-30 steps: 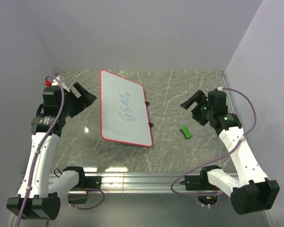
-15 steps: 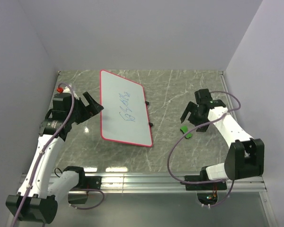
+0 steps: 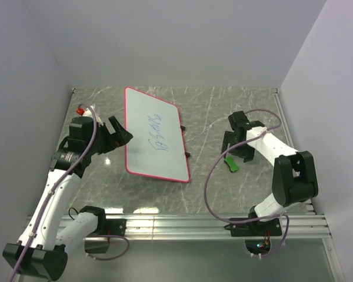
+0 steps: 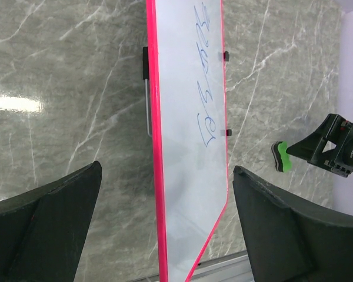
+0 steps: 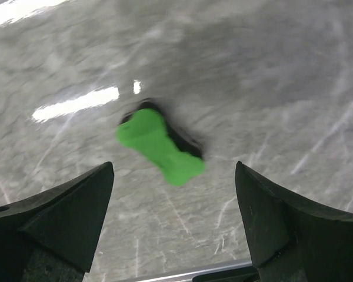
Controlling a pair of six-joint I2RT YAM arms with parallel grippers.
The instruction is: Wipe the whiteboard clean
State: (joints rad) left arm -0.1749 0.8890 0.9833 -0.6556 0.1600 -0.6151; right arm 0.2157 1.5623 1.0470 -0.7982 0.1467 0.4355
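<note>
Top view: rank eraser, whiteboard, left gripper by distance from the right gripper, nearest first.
1. Eraser, right beside the right gripper, on the near side.
2. Whiteboard, centre-left of the table.
3. Left gripper, beyond the board's left edge.

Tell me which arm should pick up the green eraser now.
Right. The right gripper hovers over the green eraser, jaws open either side. The left gripper is across the whiteboard, at its other edge.

Red-rimmed whiteboard (image 3: 155,136) with blue scribbles, propped at a slant on the table
</note>
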